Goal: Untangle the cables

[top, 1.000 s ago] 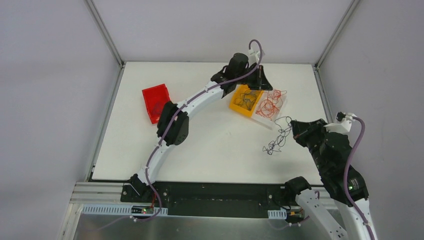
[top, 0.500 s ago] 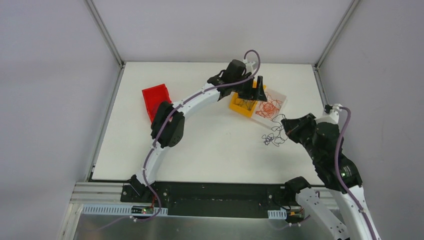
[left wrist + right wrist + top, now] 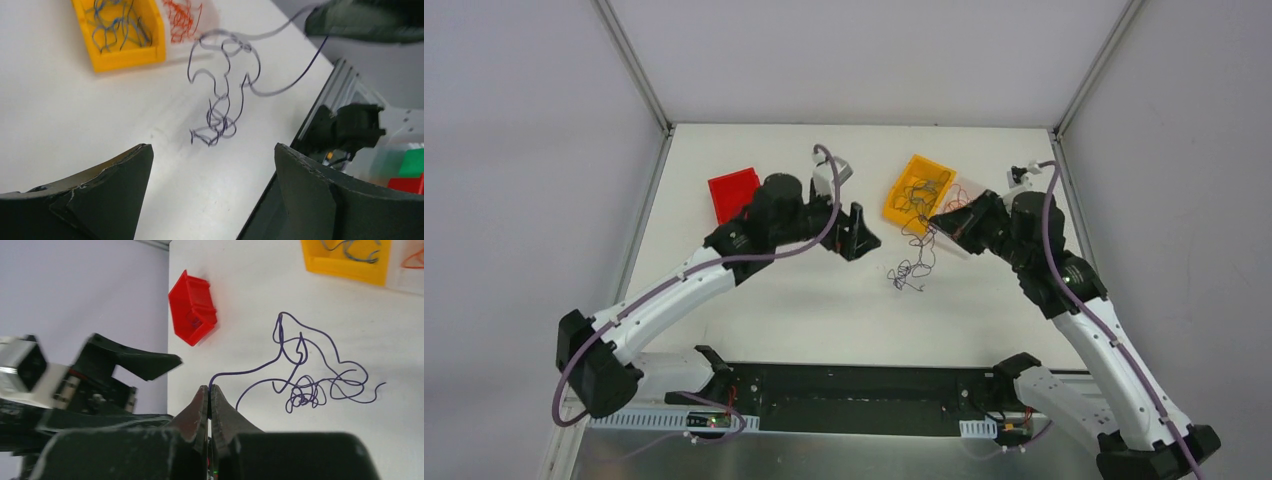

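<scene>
Above the middle of the table (image 3: 804, 310), your dark cables (image 3: 911, 268) hang in a loose knot. They are further left than a second ago, when they hung near the right edge. One strand climbs from the knot to the right pincer (image 3: 936, 222), which is pinched flat on its end. That arm has swung in from the right side toward the far middle.

Left of the knot, the left pincer (image 3: 856, 232) stands with jaws spread wide and nothing between them. A second ago it was closed and reaching over the yellow bin (image 3: 896, 210) at the far side; it has since pulled back to mid-table. Its wrist camera looks between the fingers at the knot, which hangs apart from both.

Further back, the yellow bin holds blue cables (image 3: 117, 25). Just beside it a clear tray (image 3: 210, 20) holds orange cables (image 3: 182, 17). From above, the right arm lies across most of that tray. The red bin (image 3: 732, 192) sits at the far left, well apart, behind the left arm.
</scene>
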